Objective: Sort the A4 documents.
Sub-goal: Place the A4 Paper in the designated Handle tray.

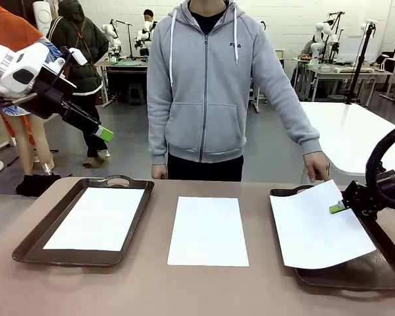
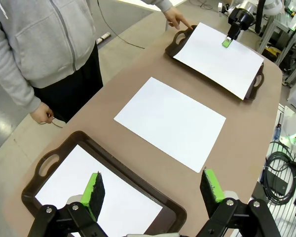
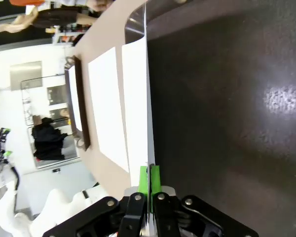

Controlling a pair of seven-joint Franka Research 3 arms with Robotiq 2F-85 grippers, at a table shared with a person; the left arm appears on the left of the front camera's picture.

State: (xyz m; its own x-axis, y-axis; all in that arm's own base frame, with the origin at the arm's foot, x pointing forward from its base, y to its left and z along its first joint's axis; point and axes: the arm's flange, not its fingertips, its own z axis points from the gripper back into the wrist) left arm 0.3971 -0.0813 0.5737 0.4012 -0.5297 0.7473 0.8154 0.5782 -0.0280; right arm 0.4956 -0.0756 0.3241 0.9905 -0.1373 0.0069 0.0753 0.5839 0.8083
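My right gripper (image 1: pixel 338 207) has its green-padded jaws pressed together on the edge of a thin white A4 paper sheet (image 1: pixel 319 227). The sheet spreads away from the jaws and lies skewed across a dark brown handled tray (image 1: pixel 355 275). In the right wrist view I see the sheet edge-on, running straight out from between the pads, with the tray's glossy floor on one side. A person's hand (image 1: pixel 316 164) rests at that tray's far rim, beyond the jaws. My left gripper (image 1: pixel 104 133) hangs high above the light brown table (image 1: pixel 184 289), jaws wide apart with nothing between them. Below those jaws in the left wrist view sits a second dark brown handled tray (image 1: pixel 46 224), with a second white A4 sheet (image 1: pixel 97 217) lying flat inside it. Ahead of the jaws, a third white A4 sheet (image 1: pixel 208 230) lies flat on the bare table between the two trays, touching neither.
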